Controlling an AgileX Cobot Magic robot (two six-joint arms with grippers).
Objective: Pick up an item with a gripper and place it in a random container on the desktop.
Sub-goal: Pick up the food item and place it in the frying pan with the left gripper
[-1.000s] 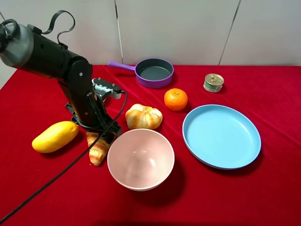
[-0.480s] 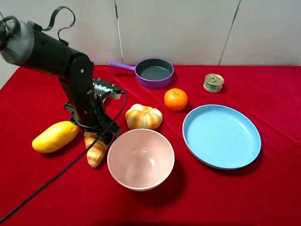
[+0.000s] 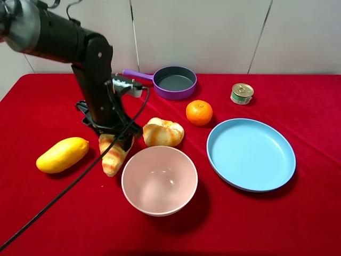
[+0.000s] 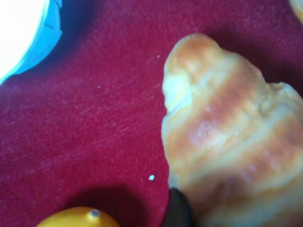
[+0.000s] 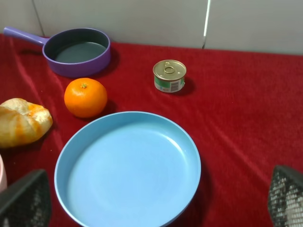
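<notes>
Exterior high view: my left gripper [image 3: 116, 140] is clamped on the upper end of the croissant [image 3: 113, 158]. The croissant slants between the yellow mango [image 3: 62, 154] and the pink bowl [image 3: 159, 180]. The purple pan [image 3: 175, 81] sits well apart, at the back of the red cloth [image 3: 266, 224]. My right gripper [image 5: 154, 201] holds its fingers [image 5: 23, 198] wide apart near the blue plate [image 5: 128, 165].

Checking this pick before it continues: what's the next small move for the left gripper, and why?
Probably raise the left gripper straight up a little. It's shut on the upper end of the croissant, but the lower tip hangs near the red cloth beside the pink bowl. Height should clear the bread roll toward the purple pan.
</notes>
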